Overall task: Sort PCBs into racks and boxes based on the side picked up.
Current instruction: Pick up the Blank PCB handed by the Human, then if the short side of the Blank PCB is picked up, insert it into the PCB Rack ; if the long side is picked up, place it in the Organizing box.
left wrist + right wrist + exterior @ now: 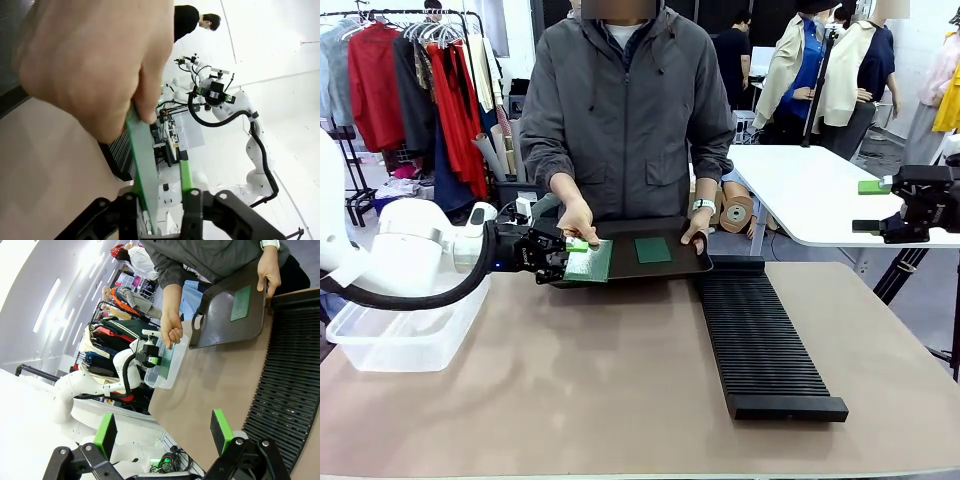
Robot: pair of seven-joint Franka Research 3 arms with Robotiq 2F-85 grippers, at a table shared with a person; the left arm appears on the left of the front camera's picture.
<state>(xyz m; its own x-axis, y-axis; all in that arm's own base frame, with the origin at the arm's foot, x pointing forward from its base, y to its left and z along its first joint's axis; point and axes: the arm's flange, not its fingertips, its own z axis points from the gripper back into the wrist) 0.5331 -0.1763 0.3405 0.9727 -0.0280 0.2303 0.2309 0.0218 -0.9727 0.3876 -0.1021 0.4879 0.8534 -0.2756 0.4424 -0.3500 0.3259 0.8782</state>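
A pale green PCB (590, 262) is held by the person's hand (577, 220) over the near left corner of the flat black tray (692, 262). My left gripper (558, 256) stands around this PCB (141, 160), jaws partly closed. The board lies by one finger, and a gap shows to the other green pad (185, 175). A dark green PCB (653, 250) lies on the tray. The ribbed black rack (760, 340) runs toward me at centre right. The clear box (405, 335) sits at the left under my left arm. My right gripper (870, 207) hangs open and bare at the far right.
The person stands at the far side, the other hand (697, 225) holding the tray's right edge. A white table (810, 190) stands behind on the right. The brown tabletop (570, 380) in front of the rack and box is bare.
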